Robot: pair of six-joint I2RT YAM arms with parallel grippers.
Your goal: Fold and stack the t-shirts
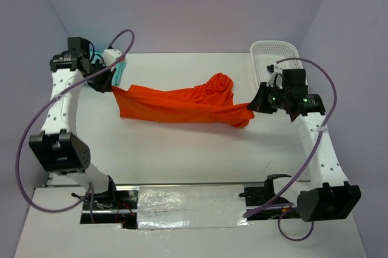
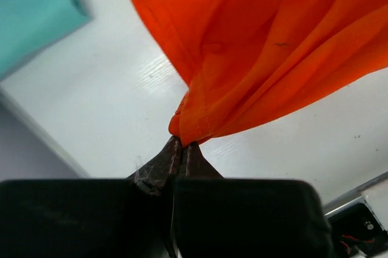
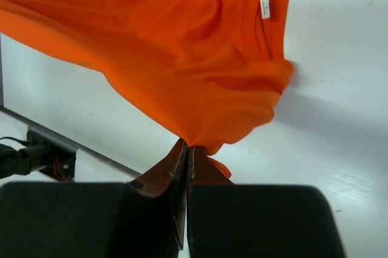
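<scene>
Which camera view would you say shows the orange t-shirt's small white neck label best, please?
The right wrist view: the label sits clearly inside the collar of the orange t-shirt. The top view shows the whole shirt but no label; the left wrist view shows only bunched cloth.

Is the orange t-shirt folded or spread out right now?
Spread, not folded: the orange t-shirt hangs stretched between the left gripper and right gripper, each pinching an end.

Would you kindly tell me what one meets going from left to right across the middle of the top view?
left gripper → orange shirt → right gripper
</scene>
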